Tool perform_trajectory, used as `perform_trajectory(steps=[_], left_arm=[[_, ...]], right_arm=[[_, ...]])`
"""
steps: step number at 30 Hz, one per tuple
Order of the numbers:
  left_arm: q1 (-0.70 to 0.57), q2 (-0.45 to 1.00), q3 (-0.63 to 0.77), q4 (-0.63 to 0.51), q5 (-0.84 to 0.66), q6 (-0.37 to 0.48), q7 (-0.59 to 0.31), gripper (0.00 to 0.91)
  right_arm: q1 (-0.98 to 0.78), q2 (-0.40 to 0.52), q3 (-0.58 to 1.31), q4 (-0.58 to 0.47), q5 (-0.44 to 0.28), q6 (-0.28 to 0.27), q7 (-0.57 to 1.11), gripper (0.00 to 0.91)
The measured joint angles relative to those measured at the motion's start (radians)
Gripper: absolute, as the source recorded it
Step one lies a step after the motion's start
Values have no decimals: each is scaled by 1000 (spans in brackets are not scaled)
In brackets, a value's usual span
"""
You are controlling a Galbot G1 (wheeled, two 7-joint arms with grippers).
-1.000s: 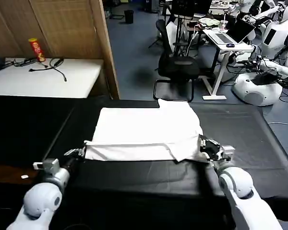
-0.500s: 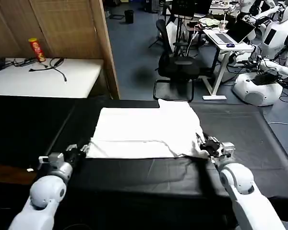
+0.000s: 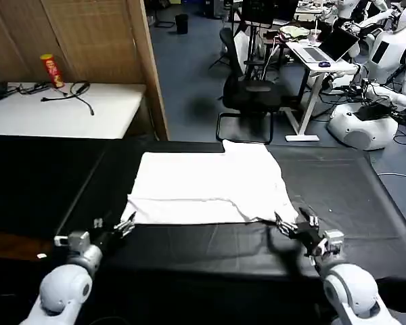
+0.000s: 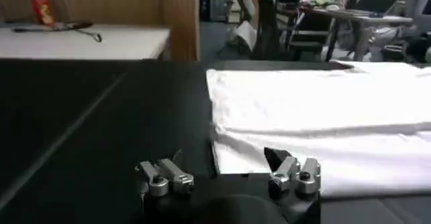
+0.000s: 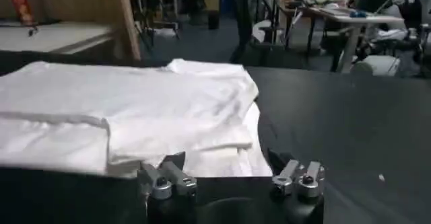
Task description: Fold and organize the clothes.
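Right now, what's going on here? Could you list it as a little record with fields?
item: white T-shirt, partly folded, near edge doubled over
surface: black table
left hand: open, just off the shirt's near left corner, holding nothing
right hand: open, just off the shirt's near right corner, holding nothing
contact: neither hand grips the cloth
behind: black office chair, white side table

Your head view looks forward and down across the black table (image 3: pixel 365 196) from its near edge. Both wrist views sit low by that near edge, facing the far edge; they share the folded T-shirt (image 4: pixel 316 111).
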Motion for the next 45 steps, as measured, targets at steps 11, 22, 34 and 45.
perform_trajectory(steps=[11, 22, 34, 45], left_arm=[[-5, 8, 2, 16, -37, 21, 5, 0], [66, 107, 7, -74, -55, 62, -66, 0], [262, 216, -70, -217, -43, 74, -59, 0], [406, 212, -120, -304, -6, 128, -87, 878]], right_arm=[[1, -25, -4, 20, 36, -80, 59, 29], [-93, -88, 54, 167, 134, -266, 194, 10], [-288, -57, 127, 343, 133, -315, 207, 10], [-369, -54, 152, 430, 133, -315, 185, 878]])
